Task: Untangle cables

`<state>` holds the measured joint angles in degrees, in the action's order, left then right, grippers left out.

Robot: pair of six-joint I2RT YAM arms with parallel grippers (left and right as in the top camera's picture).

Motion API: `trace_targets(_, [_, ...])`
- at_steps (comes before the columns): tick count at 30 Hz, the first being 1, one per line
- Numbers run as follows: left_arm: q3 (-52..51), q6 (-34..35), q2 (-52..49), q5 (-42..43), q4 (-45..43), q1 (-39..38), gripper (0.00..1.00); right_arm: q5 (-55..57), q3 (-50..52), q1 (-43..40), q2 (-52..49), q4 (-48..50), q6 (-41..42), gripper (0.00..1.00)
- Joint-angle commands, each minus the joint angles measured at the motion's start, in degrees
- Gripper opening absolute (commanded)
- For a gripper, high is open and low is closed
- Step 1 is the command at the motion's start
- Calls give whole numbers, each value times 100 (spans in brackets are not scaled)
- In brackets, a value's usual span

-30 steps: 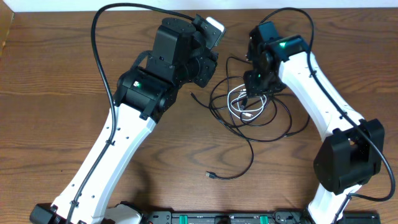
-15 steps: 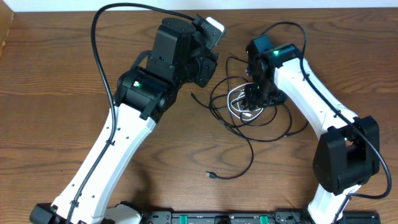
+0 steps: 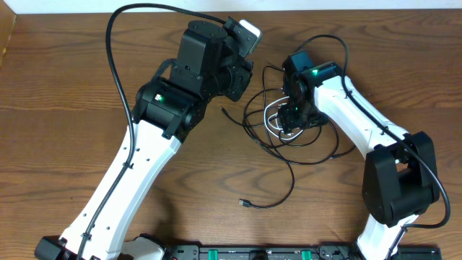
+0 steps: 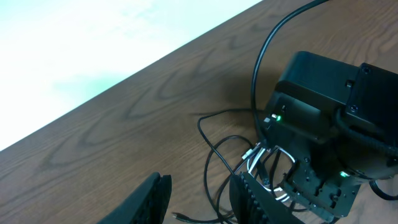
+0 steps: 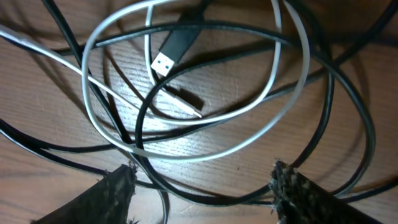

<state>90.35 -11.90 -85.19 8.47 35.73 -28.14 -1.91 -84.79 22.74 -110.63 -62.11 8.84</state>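
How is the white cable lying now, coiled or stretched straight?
Coiled: the white cable curves round in several loops, and black cables cross it.

no readable text, labels or numbers, arm housings perhaps too blurred to tell

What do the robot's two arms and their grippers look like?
The left arm and right arm have smooth white links and bulky black joint housings with small green lights. A thick black cable loops from the left arm. The gripper fingers are black, with ribbed pads.
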Motion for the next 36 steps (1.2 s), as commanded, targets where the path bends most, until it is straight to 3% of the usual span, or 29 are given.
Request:
trace_targets(1, [17,-48,-55,-15,-20,26,36,-17,44,24,-33,61,-457,72])
trace_targets(7, [17,-48,-55,-15,-22,26,36,-345,48,17,-39,146,-1364,84])
trace_targets(11, [17,-48,-55,-17,-24,26,36,-448,48,17,-39,284,-1613,86])
trace_targets(20, [17,-50,-52,-15,-26,26,36,-468,50,-33,-186,463,-1864,83])
trace_targets(27, [17,-50,-52,-15,-26,26,36,-492,50,-57,-699,452,-1878,74])
trace_targets(30, [17,-50,-52,-17,-26,26,36,-490,50,-59,-752,518,-1875,61])
trace_targets(31, [17,-50,-52,-15,-26,26,36,-490,50,-63,-752,564,-1853,46])
trace_targets(33, [17,-50,-52,-15,-24,26,36,-466,48,-66,-743,627,-1788,8])
trace_targets(34, [17,-50,-52,-15,-24,26,36,-459,48,-70,-743,640,-1742,1])
trace_targets(36, [17,-48,-52,-15,-24,26,36,-402,48,-85,-743,660,-1606,1])
